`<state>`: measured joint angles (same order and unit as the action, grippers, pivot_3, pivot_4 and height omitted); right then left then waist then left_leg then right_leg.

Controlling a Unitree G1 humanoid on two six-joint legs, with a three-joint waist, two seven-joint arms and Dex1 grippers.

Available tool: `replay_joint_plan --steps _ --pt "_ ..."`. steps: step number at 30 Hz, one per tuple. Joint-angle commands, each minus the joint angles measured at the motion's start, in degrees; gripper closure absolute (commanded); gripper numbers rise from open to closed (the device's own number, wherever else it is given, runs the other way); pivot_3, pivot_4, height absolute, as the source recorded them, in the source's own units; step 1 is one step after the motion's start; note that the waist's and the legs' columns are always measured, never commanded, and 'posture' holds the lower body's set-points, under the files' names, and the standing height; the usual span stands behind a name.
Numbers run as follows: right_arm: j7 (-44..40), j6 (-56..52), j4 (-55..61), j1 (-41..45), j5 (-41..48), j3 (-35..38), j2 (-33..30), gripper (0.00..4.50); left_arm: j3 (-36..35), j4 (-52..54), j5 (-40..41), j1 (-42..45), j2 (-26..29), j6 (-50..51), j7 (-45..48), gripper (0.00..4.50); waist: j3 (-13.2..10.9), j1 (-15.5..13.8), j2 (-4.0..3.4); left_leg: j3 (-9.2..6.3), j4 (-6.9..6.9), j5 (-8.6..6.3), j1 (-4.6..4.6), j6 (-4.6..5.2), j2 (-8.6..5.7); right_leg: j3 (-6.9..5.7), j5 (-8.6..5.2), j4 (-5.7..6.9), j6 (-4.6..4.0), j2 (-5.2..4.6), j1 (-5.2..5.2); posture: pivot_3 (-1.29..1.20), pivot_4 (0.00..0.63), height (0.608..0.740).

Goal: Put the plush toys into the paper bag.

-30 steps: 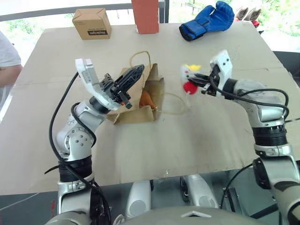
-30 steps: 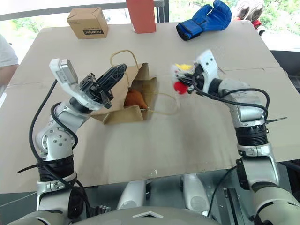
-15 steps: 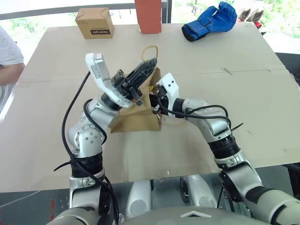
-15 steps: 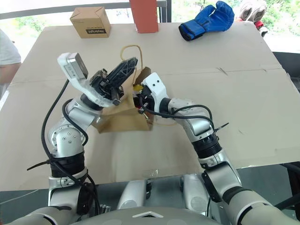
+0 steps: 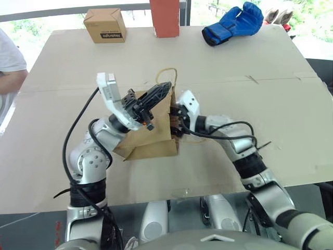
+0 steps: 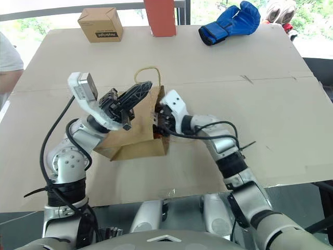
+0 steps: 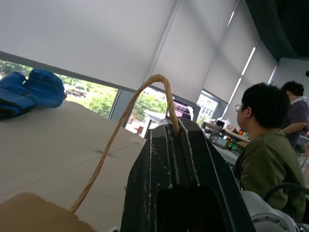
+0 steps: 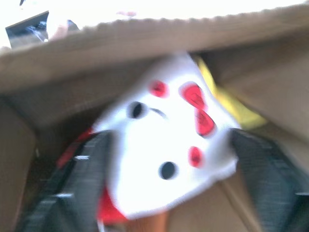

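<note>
The brown paper bag stands tilted at the table's middle, its mouth facing right. My left gripper is shut on one twisted cord handle and holds that side of the bag up. My right gripper reaches into the bag's mouth from the right. In the right wrist view the white plush toy, with red marks and a red base, lies inside the bag between my spread fingers. The right gripper is open around it.
At the table's far edge stand a small cardboard box and a red-orange block, with a blue boxing glove to their right. A person's arm is at the left edge. People stand beyond the table.
My right gripper carried the white toy leftward and down from the open table into the bag's mouth, and its fingers have spread. The left gripper kept hold of the handle.
</note>
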<state>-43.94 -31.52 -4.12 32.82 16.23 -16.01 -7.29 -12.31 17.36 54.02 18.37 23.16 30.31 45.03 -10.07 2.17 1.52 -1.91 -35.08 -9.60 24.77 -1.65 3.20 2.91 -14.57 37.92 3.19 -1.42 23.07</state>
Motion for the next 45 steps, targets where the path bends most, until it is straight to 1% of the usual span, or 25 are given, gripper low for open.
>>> replay_joint_plan --steps 1,4,8,10,13,16,18,21,24,27,29,31,32,33,34,35,36,37,38,40,41,45 --pt "2.2 -4.0 10.0 -2.2 2.2 4.8 -3.4 0.28 -2.4 -0.5 0.2 0.6 2.1 -1.7 2.6 4.50 0.0 0.0 0.00 0.00 0.00 0.00 -0.01 0.00 0.00 0.00 -0.01 0.00 -0.01 0.00 0.00 0.00 0.150 0.740" --pt "6.0 -9.8 18.5 -5.4 4.3 10.2 -6.9 0.28 -3.9 -2.8 1.2 1.7 3.5 -1.7 4.3 4.50 0.0 0.0 -0.02 -0.03 0.00 0.00 -0.01 0.00 0.01 -0.02 -0.06 0.03 -0.09 0.01 0.01 0.00 0.150 0.740" --pt "10.8 -20.0 26.8 -11.0 8.4 16.2 -9.6 0.28 -7.0 -4.4 8.5 4.7 3.6 1.9 4.0 4.50 0.0 -0.2 0.01 -0.02 0.00 0.00 0.03 0.00 0.00 -0.01 -0.05 -0.01 -0.07 0.00 0.02 0.00 0.150 0.740" --pt "12.6 -24.5 29.8 -14.1 10.0 18.6 -10.7 0.28 -7.9 -4.7 10.1 5.5 3.8 3.1 3.9 4.50 0.0 -0.2 0.01 -0.02 0.01 0.00 0.03 0.00 0.00 -0.01 -0.05 -0.02 -0.07 0.00 0.01 0.00 0.150 0.740" --pt "17.0 -31.1 32.4 -17.4 12.9 24.2 -9.7 0.28 -8.2 -4.6 10.8 5.9 4.4 4.0 4.4 4.50 0.0 0.1 0.01 0.00 0.01 0.00 0.02 0.00 0.00 0.02 -0.05 -0.02 -0.05 -0.01 0.01 0.00 0.150 0.740" --pt "21.6 -41.8 35.1 -19.9 18.8 33.6 -5.3 0.28 -8.2 -4.1 10.5 6.1 4.2 4.1 3.9 4.50 0.0 0.0 0.01 0.03 0.01 0.00 0.00 0.01 0.00 0.06 -0.10 0.00 0.01 0.00 0.03 0.00 0.150 0.740" --pt "22.3 -47.6 36.6 -20.4 23.5 37.0 -1.7 0.28 -7.8 -3.3 10.5 5.9 3.7 4.1 3.4 4.50 0.0 0.0 0.01 0.02 0.01 0.00 0.01 0.01 0.00 0.05 -0.14 0.00 0.07 0.00 0.02 0.00 0.150 0.740" --pt "24.4 -50.1 34.0 -17.4 26.7 38.5 4.5 0.28 -7.1 -2.5 10.8 5.4 3.3 4.5 3.3 4.50 0.0 0.3 -0.01 0.03 0.01 0.00 0.00 0.01 0.01 0.06 -0.13 -0.01 0.08 0.00 0.03 0.00 0.150 0.740" --pt "28.1 -47.1 23.6 -11.7 24.8 38.9 9.7 0.28 -6.4 -1.4 10.8 4.9 3.3 4.9 3.4 4.50 0.0 0.3 -0.03 0.02 0.00 0.00 -0.03 0.01 0.03 0.11 -0.18 0.00 0.02 0.04 0.05 0.00 0.150 0.740" --pt "30.3 -42.9 16.1 -7.5 24.2 40.3 12.1 0.28 -6.6 -0.4 11.3 4.5 3.4 5.2 3.0 4.50 0.0 0.1 -0.02 0.02 -0.02 0.00 0.04 0.01 0.01 0.10 -0.18 -0.03 0.00 0.04 0.05 0.00 0.150 0.740" --pt "30.6 -40.8 12.6 -6.0 24.9 41.0 12.7 0.28 -6.9 0.2 11.7 4.1 3.5 5.4 2.7 4.50 0.0 -0.1 -0.02 0.02 -0.02 0.00 0.08 0.01 0.00 0.11 -0.06 -0.06 -0.10 0.04 0.05 0.00 0.150 0.740" --pt "30.0 -38.7 9.6 -5.4 25.1 40.4 12.1 0.28 -7.2 1.1 12.3 3.5 3.7 5.7 2.3 4.50 0.0 0.0 -0.02 0.02 0.01 -0.02 0.10 0.04 -0.01 0.11 0.01 -0.08 0.00 0.03 0.05 0.00 0.150 0.740" --pt "29.6 -37.7 8.2 -5.3 24.7 39.8 11.6 0.79 -7.3 1.6 12.6 3.1 3.8 5.8 2.0 4.50 0.0 0.1 -0.02 0.02 0.02 -0.03 0.10 0.06 -0.01 0.11 0.01 -0.08 0.01 0.03 0.05 0.00 0.150 0.740" --pt "28.7 -36.6 6.3 -5.6 24.3 38.9 10.7 1.18 -7.8 2.5 13.3 2.6 3.9 5.9 1.2 4.50 0.0 0.2 -0.03 0.03 0.03 -0.04 0.09 0.06 -0.01 0.11 0.01 -0.08 0.01 0.03 0.05 0.00 0.150 0.740" --pt "27.4 -35.2 5.0 -6.2 24.0 38.0 10.0 1.65 -8.2 3.3 13.8 2.1 4.0 5.9 0.6 4.50 0.0 0.2 -0.03 0.03 0.03 -0.03 0.07 0.06 -0.01 0.11 0.01 -0.07 0.01 0.03 0.05 0.00 0.150 0.740" --pt "26.0 -34.5 4.9 -6.6 25.3 37.9 10.0 2.24 -8.7 3.9 14.3 1.6 4.2 6.0 0.0 4.50 0.0 0.2 -0.03 0.03 0.03 -0.03 0.06 0.06 0.00 0.11 0.00 -0.06 0.01 0.03 0.05 0.00 0.150 0.740" --pt "25.0 -33.7 5.4 -6.7 26.5 38.0 10.0 2.59 -9.0 4.4 14.6 1.1 4.4 6.0 -0.4 4.50 0.0 0.2 -0.03 0.03 0.03 -0.03 0.04 0.06 0.00 0.11 -0.01 -0.05 0.00 0.03 0.05 0.00 0.150 0.740" --pt "24.1 -33.1 6.2 -6.6 27.9 38.1 10.1 3.10 -9.3 4.7 14.9 0.7 4.5 6.0 -0.7 4.50 0.0 0.2 -0.03 0.02 0.03 -0.03 0.04 0.06 0.00 0.11 -0.01 -0.04 0.00 0.04 0.05 0.00 0.150 0.740" --pt "23.3 -32.7 6.9 -6.5 29.0 38.1 10.0 3.44 -9.5 5.0 15.1 0.5 4.6 6.1 -1.0 4.50 0.0 0.2 -0.03 0.02 0.03 -0.03 0.02 0.06 0.01 0.11 -0.01 -0.04 -0.01 0.05 0.05 0.00 0.150 0.740" --pt "21.9 -30.8 7.9 -6.3 29.7 37.4 9.5 4.29 -9.5 5.2 15.3 0.1 4.6 6.0 -1.4 4.50 0.0 0.2 -0.03 0.02 0.03 -0.03 0.03 0.06 0.02 0.11 -0.03 -0.04 -0.03 0.05 0.05 0.00 0.150 0.740" --pt "21.4 -30.0 8.4 -5.9 30.5 37.5 9.5 4.40 -9.4 5.0 15.2 0.2 4.5 5.8 -1.5 4.50 0.0 0.2 -0.03 0.02 0.02 -0.03 0.03 0.06 0.01 0.12 -0.06 -0.05 -0.05 0.05 0.05 0.00 0.150 0.740" --pt "21.9 -29.5 13.4 -3.1 37.5 38.9 9.9 4.40 -9.4 3.2 14.5 1.2 4.6 5.1 -1.4 4.50 0.0 0.2 -0.07 0.03 0.02 -0.03 0.05 0.06 0.01 0.12 -0.10 -0.05 -0.04 0.05 0.05 0.00 0.150 0.740"
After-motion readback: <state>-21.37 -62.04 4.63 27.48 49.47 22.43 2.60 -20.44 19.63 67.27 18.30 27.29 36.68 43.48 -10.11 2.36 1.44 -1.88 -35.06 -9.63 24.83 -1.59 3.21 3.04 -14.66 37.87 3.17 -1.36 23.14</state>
